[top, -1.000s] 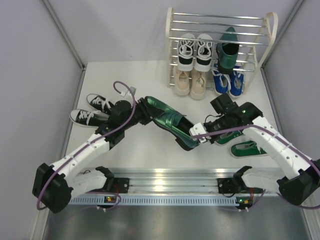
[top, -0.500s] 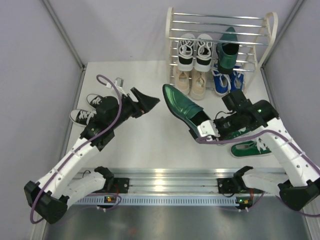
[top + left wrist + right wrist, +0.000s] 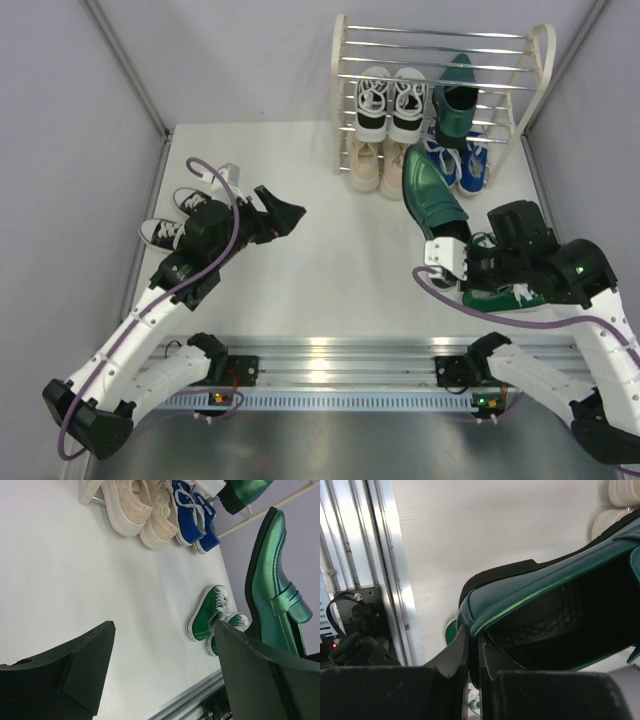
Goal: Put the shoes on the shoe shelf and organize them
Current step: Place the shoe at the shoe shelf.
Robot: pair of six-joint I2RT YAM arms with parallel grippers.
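Two arms reach over the white table; the right gripper is clamped on the heel rim of a glossy green dress shoe, one finger inside the shoe and one outside. The shoe is held above the table on the right, toe pointing far toward the shoe shelf, its tip overlapping the blue sneakers in the overhead view. The left gripper hangs over the left-centre of the table with its fingers spread wide and nothing between them. On the shelf sit a black-and-white pair on the left and the matching green dress shoe on the right; below them the beige lace-ups stand left of the blue sneakers. Green sneakers lie on the table under the right arm; another black-and-white pair lies at the table's left edge.
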